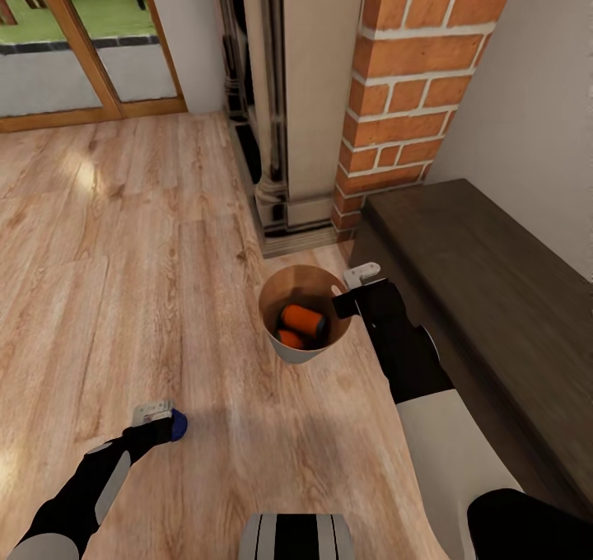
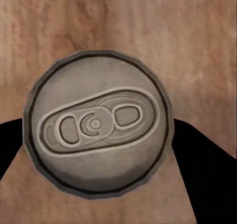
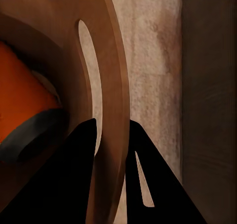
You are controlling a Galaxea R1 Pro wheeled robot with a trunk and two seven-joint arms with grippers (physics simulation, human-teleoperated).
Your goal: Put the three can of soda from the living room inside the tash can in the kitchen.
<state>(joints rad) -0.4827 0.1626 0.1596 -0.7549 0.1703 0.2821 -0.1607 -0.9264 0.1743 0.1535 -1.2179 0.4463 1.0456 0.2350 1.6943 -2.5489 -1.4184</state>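
Left claw (image 1: 165, 420) clamped on dark blue soda can (image 1: 179, 422), up-right toward round wooden bin (image 1: 317, 351); right claw (image 1: 350, 290) pinching its rim.

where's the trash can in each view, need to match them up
Head view: the trash can stands on the wood floor at centre, two orange cans inside, right gripper at its rim.
Left wrist view: not in it; a can top over floor.
Right wrist view: its curved wall and rim run between the fingers, an orange can inside.
Shared landmark: the wood floor.
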